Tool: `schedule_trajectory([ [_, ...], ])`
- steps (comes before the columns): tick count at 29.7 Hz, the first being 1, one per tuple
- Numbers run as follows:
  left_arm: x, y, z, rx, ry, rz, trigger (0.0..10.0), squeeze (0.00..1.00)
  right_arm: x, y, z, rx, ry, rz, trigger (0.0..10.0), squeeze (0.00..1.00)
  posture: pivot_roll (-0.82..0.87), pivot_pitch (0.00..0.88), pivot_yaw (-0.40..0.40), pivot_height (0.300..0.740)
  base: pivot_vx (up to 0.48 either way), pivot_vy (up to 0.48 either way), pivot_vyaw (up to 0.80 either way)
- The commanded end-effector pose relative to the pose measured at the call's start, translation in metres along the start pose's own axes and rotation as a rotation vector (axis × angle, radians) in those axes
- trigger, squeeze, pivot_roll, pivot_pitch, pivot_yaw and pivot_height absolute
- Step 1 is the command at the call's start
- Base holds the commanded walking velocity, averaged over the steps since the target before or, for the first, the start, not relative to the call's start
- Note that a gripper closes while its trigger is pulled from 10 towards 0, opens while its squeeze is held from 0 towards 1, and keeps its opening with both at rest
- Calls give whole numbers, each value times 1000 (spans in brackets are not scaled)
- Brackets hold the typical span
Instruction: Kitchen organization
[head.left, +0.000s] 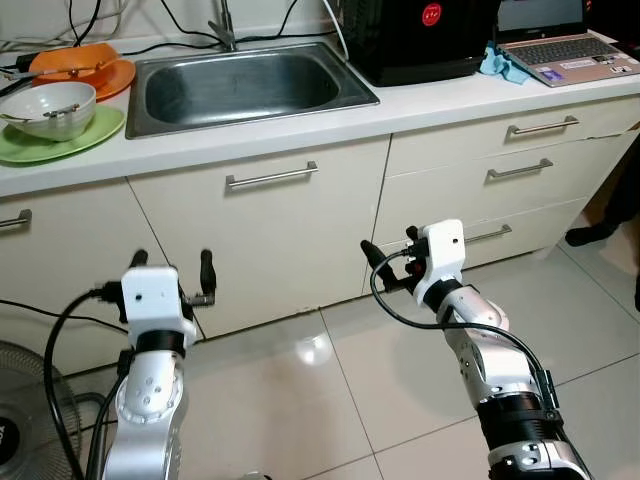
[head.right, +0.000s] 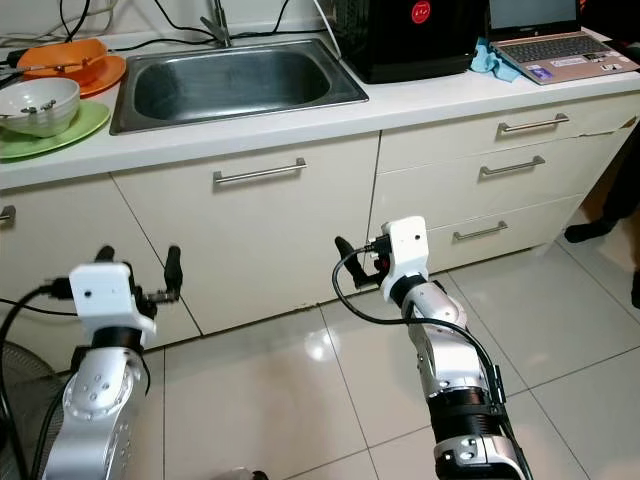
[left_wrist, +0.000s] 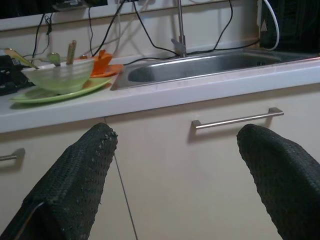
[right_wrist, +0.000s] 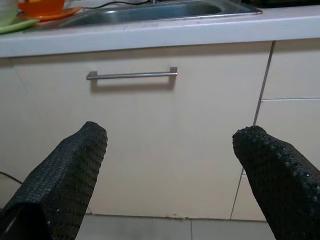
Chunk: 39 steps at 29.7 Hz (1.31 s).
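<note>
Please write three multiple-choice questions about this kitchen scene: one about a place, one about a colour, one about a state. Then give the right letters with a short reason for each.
1. Where is the laptop?
A. in the sink
B. on the counter, at the robot's right
C. on the floor

2. What colour is the plate under the white bowl?
A. green
B. blue
C. black

3. How are the left gripper fingers?
A. shut on a handle
B. holding a bowl
C. open, holding nothing

Answers: 1 B, it sits on the counter right of the sink. 2 A, a green rim shows around the bowl. 3 C, the left wrist view shows its fingers apart, facing the cabinet.
</note>
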<state>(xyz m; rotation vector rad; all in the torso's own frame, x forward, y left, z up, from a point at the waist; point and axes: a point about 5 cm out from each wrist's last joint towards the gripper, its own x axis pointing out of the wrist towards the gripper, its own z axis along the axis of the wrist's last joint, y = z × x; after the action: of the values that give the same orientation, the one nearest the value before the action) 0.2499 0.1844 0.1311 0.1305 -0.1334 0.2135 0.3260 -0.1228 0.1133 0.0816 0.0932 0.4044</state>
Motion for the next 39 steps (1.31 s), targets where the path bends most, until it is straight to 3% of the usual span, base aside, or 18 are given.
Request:
schedule_trajectory([
  [1, -1, 2, 0, 14, 14, 25, 10000, 0, 3, 3, 17, -59, -56, -19, 10000, 0, -38, 0, 11, 740, 0, 0, 0],
  [3, -1, 4, -1, 18, 22, 35, 10000, 0, 4, 6, 20, -120, -54, -8, 10000, 0, -36, 0, 9, 740, 0, 0, 0],
  [5, -1, 5, -3, 10, 39, 43, 10000, 0, 4, 10, 24, -27, -55, 48, 10000, 0, -38, 0, 12, 740, 0, 0, 0],
  [19, 7, 1, 6, -8, -2, 34, 10000, 0, 0, 17, 31, -51, -126, 55, 10000, 0, -43, 0, 22, 740, 0, 0, 0],
  [29, 18, -7, 37, -12, -136, 13, 10000, 0, 2, 22, 47, -52, -176, 89, 10000, 0, -46, 0, 16, 740, 232, 0, 707],
  [39, 19, -7, 31, -3, -111, 6, 10000, 0, 2, 22, 47, -50, -178, 89, 10000, 0, -44, 0, 14, 740, 411, 0, 522],
])
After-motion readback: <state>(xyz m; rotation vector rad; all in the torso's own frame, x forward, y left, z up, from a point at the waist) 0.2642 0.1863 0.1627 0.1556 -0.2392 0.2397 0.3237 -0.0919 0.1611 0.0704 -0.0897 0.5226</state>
